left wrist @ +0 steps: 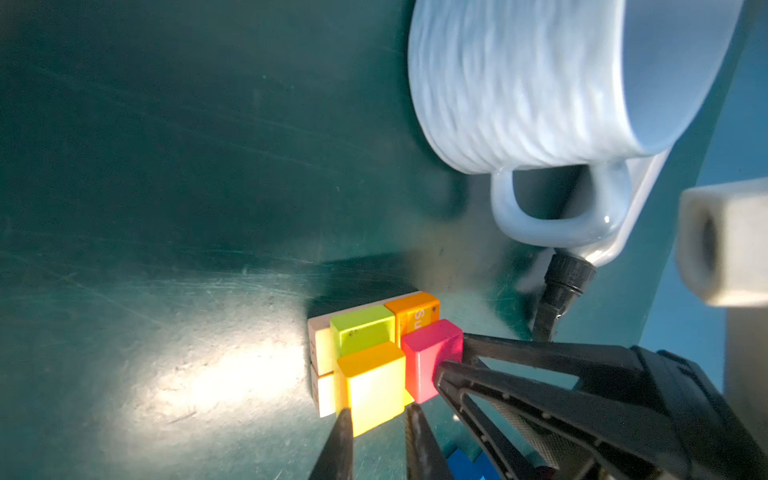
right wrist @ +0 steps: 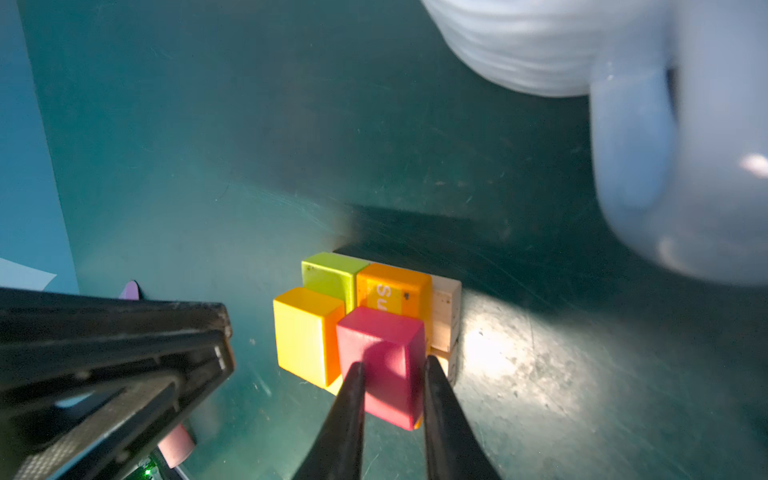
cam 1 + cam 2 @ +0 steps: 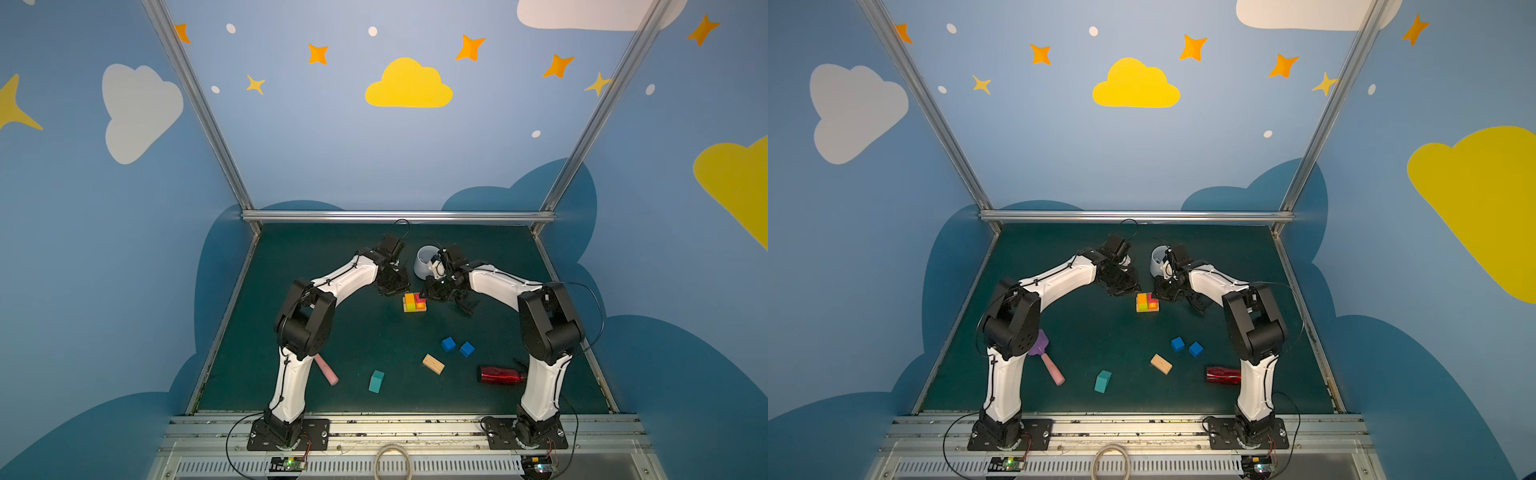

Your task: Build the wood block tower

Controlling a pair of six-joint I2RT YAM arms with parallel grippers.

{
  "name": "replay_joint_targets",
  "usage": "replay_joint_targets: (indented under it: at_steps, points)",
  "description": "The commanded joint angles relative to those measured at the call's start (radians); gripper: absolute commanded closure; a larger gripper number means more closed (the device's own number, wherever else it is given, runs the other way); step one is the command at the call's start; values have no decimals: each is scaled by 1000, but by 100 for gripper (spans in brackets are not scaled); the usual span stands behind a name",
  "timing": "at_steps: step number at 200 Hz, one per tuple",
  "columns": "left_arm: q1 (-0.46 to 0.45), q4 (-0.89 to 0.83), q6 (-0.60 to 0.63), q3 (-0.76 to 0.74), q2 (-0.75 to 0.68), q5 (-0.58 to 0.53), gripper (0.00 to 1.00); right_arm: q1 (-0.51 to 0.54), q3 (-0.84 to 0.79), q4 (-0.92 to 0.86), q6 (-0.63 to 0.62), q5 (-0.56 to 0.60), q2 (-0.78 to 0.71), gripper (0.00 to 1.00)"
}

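Observation:
The tower (image 3: pixel 414 302) stands mid-table: tan bars (image 1: pixel 322 353) lowest, a yellow-green bar (image 1: pixel 361 328) and an orange bar (image 1: pixel 415 311) on them, with an orange cube (image 1: pixel 374 386) and a pink cube (image 2: pixel 382 349) on top. My left gripper (image 1: pixel 378 415) is clear of the orange cube, at the tower's left. From the right, my right gripper (image 2: pixel 392 370) is shut on the pink cube. Two blue cubes (image 3: pixel 448 344) (image 3: pixel 467 349), a tan bar (image 3: pixel 433 364) and a teal piece (image 3: pixel 376 381) lie loose nearer the front.
A white mug (image 3: pixel 426 262) stands just behind the tower, close to the right wrist. A red bottle (image 3: pixel 500 375) lies by the right arm's base. A purple spatula with a pink handle (image 3: pixel 1052 370) lies by the left arm's base.

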Motion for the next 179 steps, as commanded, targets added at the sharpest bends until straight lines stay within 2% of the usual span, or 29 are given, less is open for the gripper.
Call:
replay_joint_targets:
  at_steps: [1,128,179]
  points:
    - [5,-32,6,-7,0,-9,73,2,17,-5,-1,0,16,76]
    - [5,-21,-7,3,46,19,73,1,18,-7,-1,-1,17,75]
    - [4,-21,-12,18,75,35,75,3,18,-7,-1,1,20,75]
